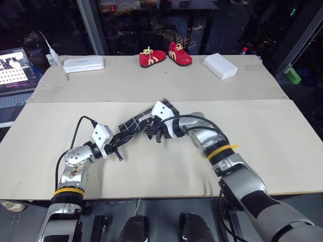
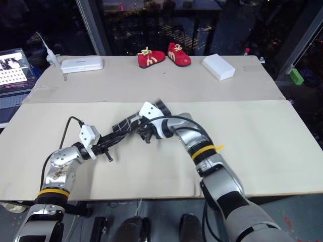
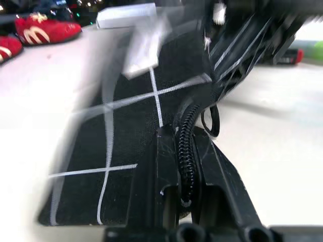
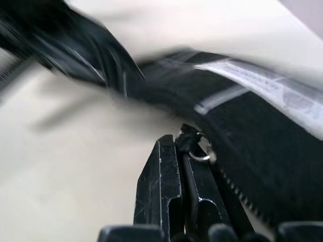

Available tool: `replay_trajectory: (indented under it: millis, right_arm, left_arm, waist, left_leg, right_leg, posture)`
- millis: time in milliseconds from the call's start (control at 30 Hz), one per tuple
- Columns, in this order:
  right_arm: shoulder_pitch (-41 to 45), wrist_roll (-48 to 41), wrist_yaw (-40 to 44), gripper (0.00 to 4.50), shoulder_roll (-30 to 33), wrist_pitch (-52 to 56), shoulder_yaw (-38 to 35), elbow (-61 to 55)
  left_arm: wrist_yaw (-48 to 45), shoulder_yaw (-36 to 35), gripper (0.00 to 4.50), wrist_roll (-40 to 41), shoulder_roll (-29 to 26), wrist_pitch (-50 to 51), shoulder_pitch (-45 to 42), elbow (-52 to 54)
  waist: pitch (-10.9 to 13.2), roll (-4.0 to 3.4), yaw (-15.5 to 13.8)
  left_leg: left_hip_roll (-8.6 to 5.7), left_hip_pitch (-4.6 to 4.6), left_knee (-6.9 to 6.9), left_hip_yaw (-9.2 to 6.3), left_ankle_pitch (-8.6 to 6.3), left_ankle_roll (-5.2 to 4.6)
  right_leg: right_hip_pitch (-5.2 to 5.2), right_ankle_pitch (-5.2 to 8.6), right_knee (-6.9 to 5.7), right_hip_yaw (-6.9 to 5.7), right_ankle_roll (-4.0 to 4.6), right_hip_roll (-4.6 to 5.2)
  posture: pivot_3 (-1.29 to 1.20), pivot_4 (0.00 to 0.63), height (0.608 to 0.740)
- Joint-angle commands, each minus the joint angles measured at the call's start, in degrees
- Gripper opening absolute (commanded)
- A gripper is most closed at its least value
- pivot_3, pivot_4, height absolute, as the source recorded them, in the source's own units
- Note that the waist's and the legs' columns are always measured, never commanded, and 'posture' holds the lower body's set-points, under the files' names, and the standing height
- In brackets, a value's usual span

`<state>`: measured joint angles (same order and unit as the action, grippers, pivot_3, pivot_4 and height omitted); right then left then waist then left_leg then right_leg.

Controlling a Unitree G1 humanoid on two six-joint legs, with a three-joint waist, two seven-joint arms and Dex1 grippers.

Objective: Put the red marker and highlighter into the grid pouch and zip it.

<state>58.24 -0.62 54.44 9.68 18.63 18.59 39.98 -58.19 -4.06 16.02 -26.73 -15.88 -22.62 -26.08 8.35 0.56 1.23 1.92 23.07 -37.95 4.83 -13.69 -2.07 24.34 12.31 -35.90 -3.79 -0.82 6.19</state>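
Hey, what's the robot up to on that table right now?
It is working on the grid pouch with both arms. The left gripper is shut on the pouch's zipper edge at one end, holding it in place. The right gripper is shut on the zipper pull partway along. Two red shoes and two white boxes sit at the far side.

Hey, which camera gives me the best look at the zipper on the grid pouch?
The left wrist view: the zipper runs up the middle, its coil teeth plain, along the edge of the grid pouch. The right wrist view shows the pull ring and a few teeth. In both eye views the pouch is just a dark strip between the arms.
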Motion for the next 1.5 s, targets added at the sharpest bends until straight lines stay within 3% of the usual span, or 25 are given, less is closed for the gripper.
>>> replay_trajectory:
  millis: [33, 433, 767, 967, 1300, 1500]
  right_arm:
    - [3.59, -0.31, 0.7, 0.03, 2.49, -2.98, -3.14, 1.75]
    - [-0.81, -0.64, 6.37, 0.03, -0.43, 1.34, 0.94, -8.22]
    - [-0.77, 0.01, 5.66, 0.03, -3.6, 2.66, 2.23, -9.62]
    - [-3.31, 0.36, 6.14, 0.03, -0.61, 2.15, 1.58, -10.88]
    - [-13.44, -9.98, 4.19, 3.25, 7.69, 18.92, -9.6, -30.62]
    - [-14.05, -10.94, -1.02, 3.25, 5.22, 20.14, -9.57, -30.94]
  left_arm:
    - [0.18, -0.9, 0.0, 1.37, -0.29, 0.58, -0.04, 2.79]
    - [0.24, -0.71, 0.0, 1.49, -0.26, 2.41, 0.9, 4.81]
    - [0.23, -0.84, 0.0, 1.51, 0.02, 3.32, 0.86, 5.35]
    - [0.11, -0.73, 0.0, 1.45, 0.43, 2.98, 0.87, 5.03]
    - [0.77, -1.58, 0.0, 2.24, 1.48, 2.85, 2.7, 5.93]
    - [0.94, -1.44, 0.0, 2.05, 1.6, 2.15, 2.99, 4.93]
  waist:
    - [0.0, 0.0, 0.02]
    - [0.0, 0.0, 0.84]
    - [0.0, 0.0, 0.88]
    - [0.0, 0.0, 0.84]
    - [0.0, 0.0, -0.2]
    - [0.0, 0.01, 0.13]
  left_leg:
    - [0.0, 0.0, 0.0, 0.0, 0.0, 0.0]
    - [0.04, 0.0, 0.01, -0.04, 0.0, 0.0]
    - [0.02, -0.01, 0.01, -0.08, 0.0, 0.01]
    - [0.02, -0.01, 0.01, -0.07, 0.01, 0.01]
    - [0.03, 0.02, 0.01, -0.1, 0.01, 0.01]
    - [0.03, -0.2, 0.01, -0.09, 0.0, 0.01]
  right_leg:
    - [0.0, 0.0, 0.0, 0.0, 0.0, 0.0]
    - [0.0, 0.0, -0.03, 0.0, 0.0, -0.02]
    - [0.0, 0.0, -0.03, 0.0, 0.0, -0.01]
    - [0.0, 0.0, -0.03, 0.0, 0.0, -0.01]
    - [-0.01, 0.0, 0.02, -0.01, 0.0, 0.0]
    - [-0.02, 0.0, 0.07, 0.04, 0.02, -0.01]
  posture:
    - [0.0, 0.15, 0.74]
    - [0.0, 0.15, 0.74]
    - [0.0, 0.15, 0.74]
    - [0.0, 0.15, 0.74]
    - [0.0, 0.15, 0.74]
    - [0.0, 0.15, 0.74]
